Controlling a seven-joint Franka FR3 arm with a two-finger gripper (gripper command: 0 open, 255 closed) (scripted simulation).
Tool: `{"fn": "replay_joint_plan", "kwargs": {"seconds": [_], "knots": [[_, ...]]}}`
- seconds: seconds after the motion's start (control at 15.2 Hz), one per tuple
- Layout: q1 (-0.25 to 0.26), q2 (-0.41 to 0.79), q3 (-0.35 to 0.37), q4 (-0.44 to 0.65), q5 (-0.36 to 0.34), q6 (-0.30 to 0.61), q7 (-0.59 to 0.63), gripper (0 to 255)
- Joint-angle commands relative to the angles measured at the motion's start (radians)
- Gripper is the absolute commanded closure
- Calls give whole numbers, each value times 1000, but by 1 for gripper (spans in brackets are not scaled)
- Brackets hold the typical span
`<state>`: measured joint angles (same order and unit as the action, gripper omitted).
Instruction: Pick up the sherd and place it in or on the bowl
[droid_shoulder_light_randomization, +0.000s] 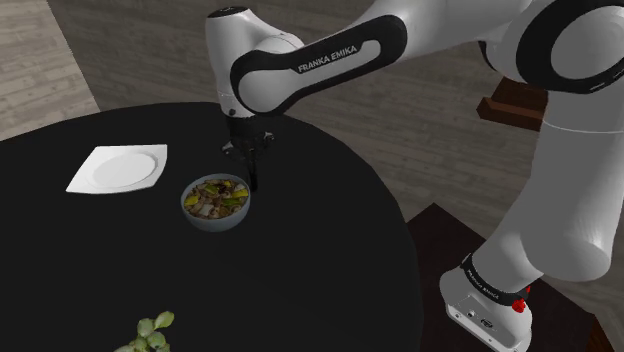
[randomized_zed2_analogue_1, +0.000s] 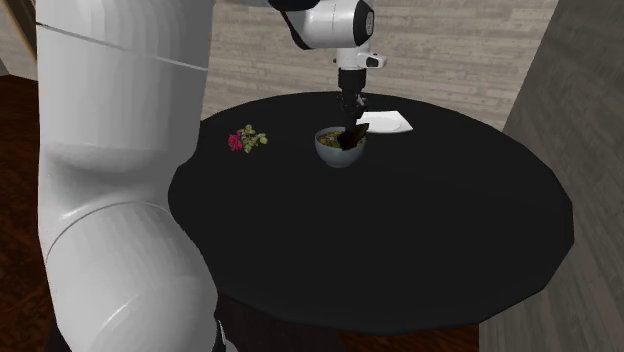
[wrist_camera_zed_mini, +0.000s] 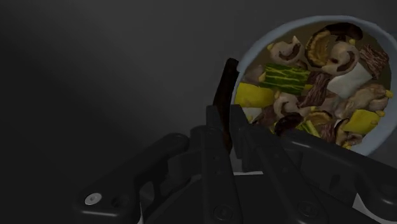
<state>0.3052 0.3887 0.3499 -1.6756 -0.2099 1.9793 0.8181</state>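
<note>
Gripper is clamped on the sherd, a thin dark slab held edge-on with its long axis pointing straight out past the fingertips. It's hung right over the bowl rim (shoulder view's right side), so only a small shift toward the food-filled middle is needed.

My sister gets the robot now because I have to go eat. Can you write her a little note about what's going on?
Gripper: shut on the dark sherd, which is clasped between both fingers.
Sherd: off the black table, hanging at the rim of the bowl, which is full of food. I cannot tell whether it touches the bowl.
Done: sherd picked up and carried to the bowl.
Left: probably shift it over the food, open the fingers, then lift away.
Nearby: a white plate lies beside the bowl.
</note>
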Motion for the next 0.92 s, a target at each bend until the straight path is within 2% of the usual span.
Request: {"fn": "replay_joint_plan", "kwargs": {"seconds": [0.0,0.26,0.33,0.86], "knots": [[38,76,1,108,-21,-39,33,255],[124,231,-3,352,-56,-136,80,255],[156,292,-6,451,-68,-176,91,255],[153,319,-14,388,-78,-87,103,255]]}}
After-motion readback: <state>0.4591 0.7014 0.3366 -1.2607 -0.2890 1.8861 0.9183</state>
